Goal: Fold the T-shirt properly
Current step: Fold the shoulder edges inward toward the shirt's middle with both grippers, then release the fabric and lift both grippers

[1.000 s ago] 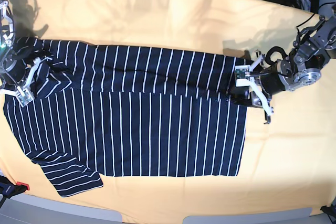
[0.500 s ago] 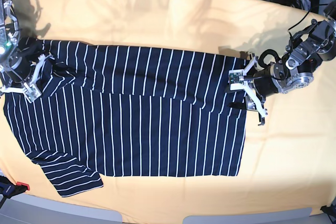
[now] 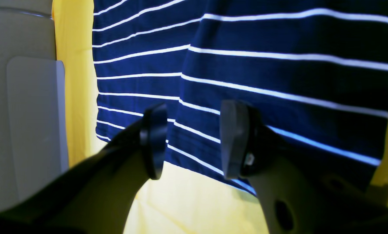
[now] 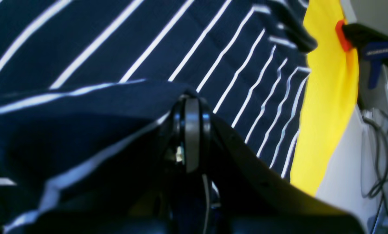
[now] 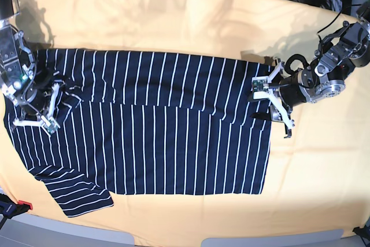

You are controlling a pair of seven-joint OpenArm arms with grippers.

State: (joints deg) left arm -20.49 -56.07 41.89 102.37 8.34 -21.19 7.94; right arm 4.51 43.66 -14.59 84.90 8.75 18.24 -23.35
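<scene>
T-shirt point(image 5: 150, 125) first: we see it spread flat across the yellow desk point(image 5: 191, 21), its far long edge already turned over onto the body, one sleeve poking out at the near corner. Closest in the wrist views, our right tool point(image 4: 191, 143) is pinched tight on a raised fold of striped cloth at the sleeve end. Our left tool point(image 3: 194, 139) hangs with its jaws well apart and nothing between them, high above the hem edge where cloth meets desk. In the base view that left tool point(image 5: 272, 98) is over the hem by the fold line. We judge this fold wants both ends moving together. So we would close the left tool on the hem layers before the right one pulls. Otherwise the crease likely skews and the stripes stop lining up.
</scene>
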